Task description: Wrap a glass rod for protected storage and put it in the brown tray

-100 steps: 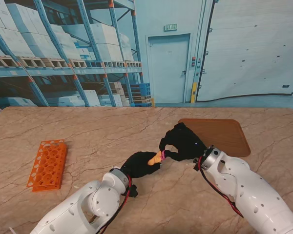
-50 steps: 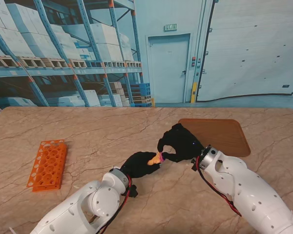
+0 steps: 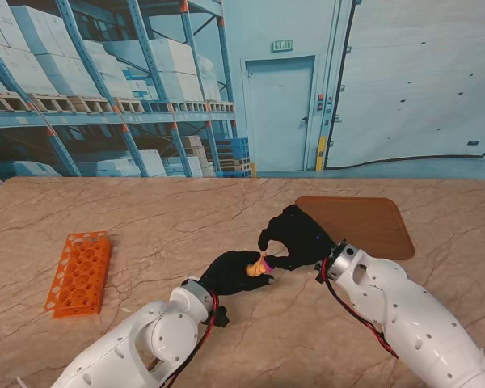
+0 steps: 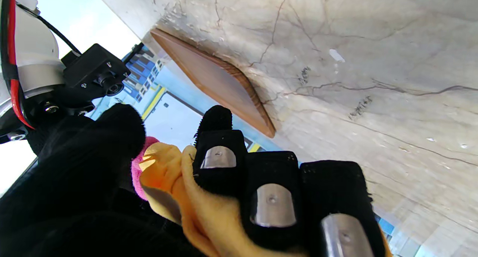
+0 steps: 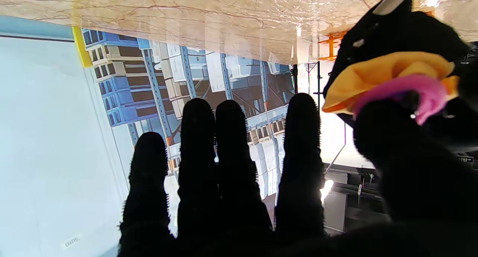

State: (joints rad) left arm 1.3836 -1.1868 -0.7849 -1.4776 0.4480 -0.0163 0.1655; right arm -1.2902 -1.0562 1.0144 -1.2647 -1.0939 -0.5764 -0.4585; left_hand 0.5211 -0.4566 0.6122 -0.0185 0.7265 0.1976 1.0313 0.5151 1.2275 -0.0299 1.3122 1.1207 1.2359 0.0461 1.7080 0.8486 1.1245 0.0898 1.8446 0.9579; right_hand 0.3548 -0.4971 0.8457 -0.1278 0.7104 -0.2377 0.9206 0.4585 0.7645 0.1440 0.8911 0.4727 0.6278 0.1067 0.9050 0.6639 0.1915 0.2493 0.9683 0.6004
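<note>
1. the left hand [image 3: 236, 273], nearest me, is clenched around a yellow cloth bundle [image 3: 251, 268], fingers curled over it; the glass rod itself is hidden, presumably inside the cloth, so the firm clasp likely keeps the wrap from unrolling.
2. just beyond the left hand's fingertips, a pink band [image 3: 266, 263] rings the end of the bundle; it seems meant to cinch the cloth shut.
3. the right hand [image 3: 297, 237] meets that end, its thumb pressing at the pink band while the other four fingers [image 5: 231, 152] stay bent in a part-open arch; whether it truly pinches the band i cannot tell.
4. farther off, beside the right hand, the brown tray [image 3: 372, 222] lies bare, close enough for a short carry.
5. well to the left of both hands sits an orange rack [image 3: 79, 273], uninvolved.
</note>
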